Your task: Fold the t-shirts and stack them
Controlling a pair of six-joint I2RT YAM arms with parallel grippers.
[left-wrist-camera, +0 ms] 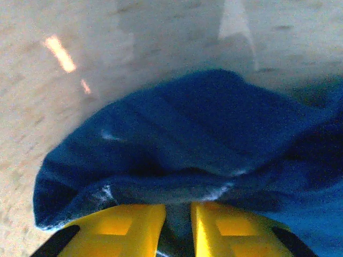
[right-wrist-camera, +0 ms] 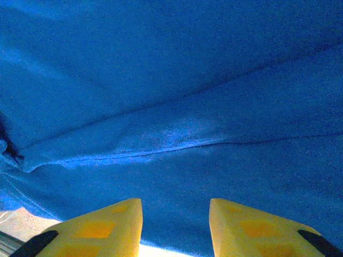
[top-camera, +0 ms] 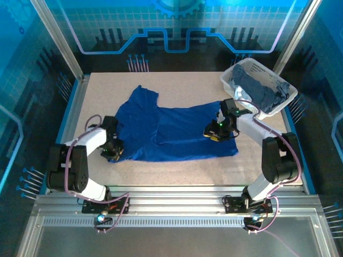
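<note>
The royal blue t-shirt (top-camera: 171, 131) lies spread on the table, back side up, with no print showing. At its near left corner, my left gripper (top-camera: 113, 151) is shut on a bunched fold of the blue cloth (left-wrist-camera: 203, 128); in the left wrist view, the gripper (left-wrist-camera: 178, 214) has its yellow fingers almost together with fabric pinched between them. My right gripper (top-camera: 213, 133) rests over the shirt's right part. There its gripper (right-wrist-camera: 175, 219) stands open above smooth blue cloth (right-wrist-camera: 171, 107). Duller grey-blue t-shirts (top-camera: 260, 91) are heaped in the basket.
A white lattice basket (top-camera: 252, 63) stands at the table's back right corner. Bare speckled tabletop (top-camera: 182, 85) lies behind the shirt and along the front edge. Metal frame posts rise at the back corners.
</note>
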